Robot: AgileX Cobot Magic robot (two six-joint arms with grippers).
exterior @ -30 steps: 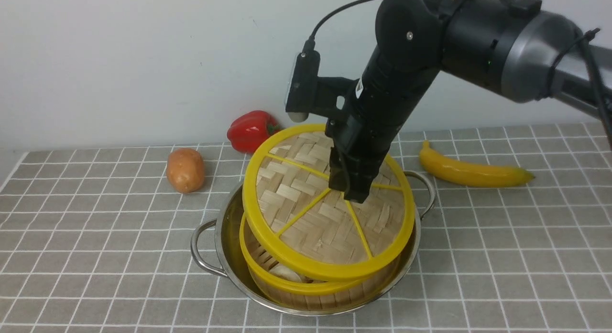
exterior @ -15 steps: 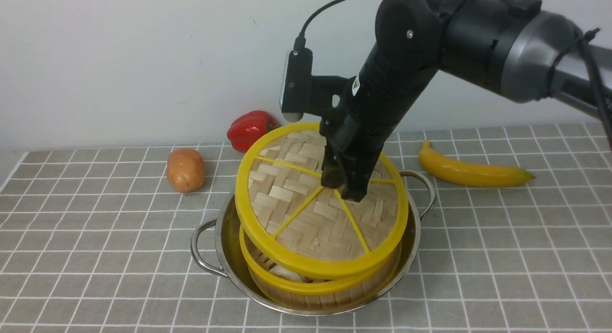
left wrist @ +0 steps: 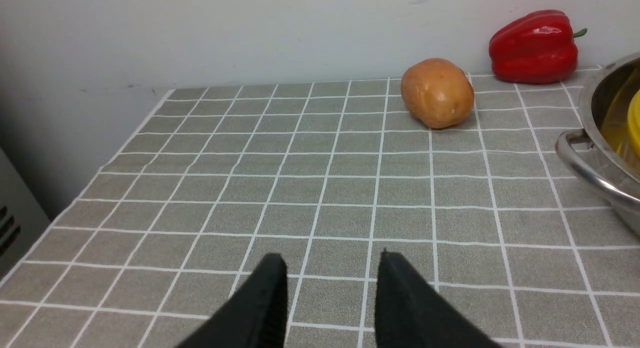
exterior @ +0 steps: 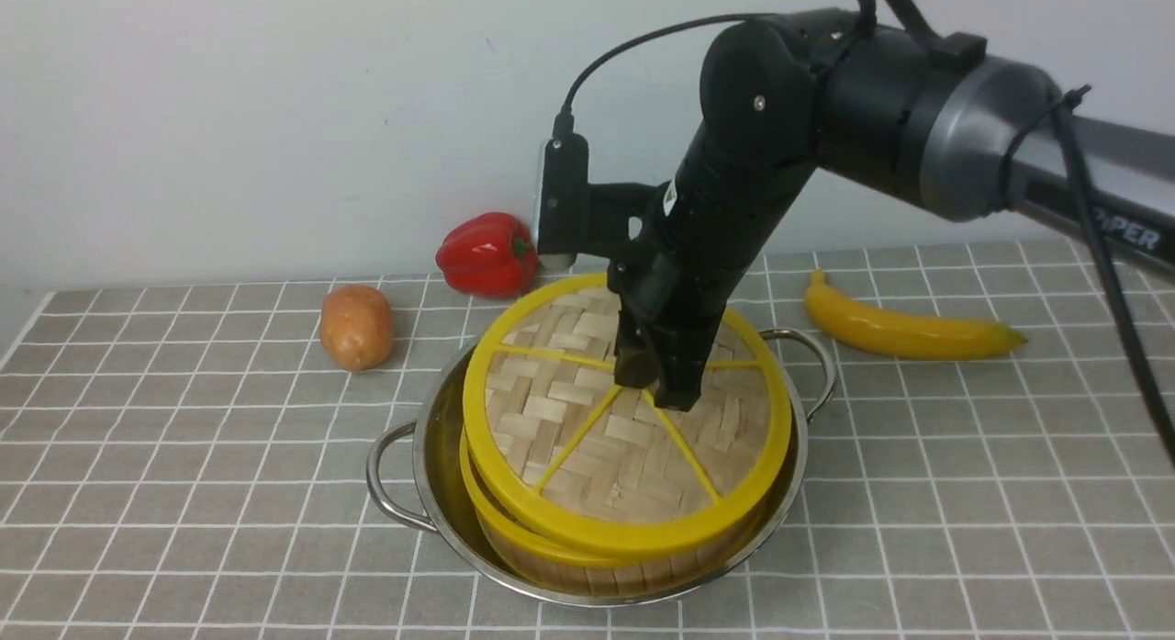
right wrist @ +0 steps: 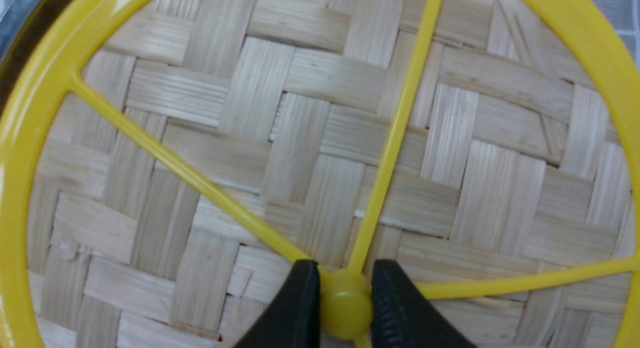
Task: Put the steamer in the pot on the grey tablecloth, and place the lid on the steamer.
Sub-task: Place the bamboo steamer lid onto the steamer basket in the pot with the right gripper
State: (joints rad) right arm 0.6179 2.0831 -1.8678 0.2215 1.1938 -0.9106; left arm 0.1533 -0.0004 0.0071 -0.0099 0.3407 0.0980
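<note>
**Front view:** right gripper (exterior: 656, 394), jaws clamped on the centre of the lid (exterior: 569, 420). Beneath them the steamer (exterior: 597, 574) is seated in the pot (exterior: 430, 456) on the grey tablecloth (exterior: 184, 438).

**Left wrist view:** left gripper (left wrist: 332, 260), jaws held apart with nothing between. A potato (left wrist: 437, 92) is seen ahead.

**Right wrist view:** the lid's yellow hub is pinched between the jaws.

lid (exterior: 569, 420) over steamer (exterior: 587, 571) in pot (exterior: 431, 475) on tablecloth (exterior: 184, 456), potato (exterior: 356, 326) behind-left, pepper (exterior: 486, 254) behind, banana (exterior: 909, 331) behind-right

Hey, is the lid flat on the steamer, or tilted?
Tilted: the lid meets the steamer at its near edge, far edge raised; right end effector grips its knob.
</note>
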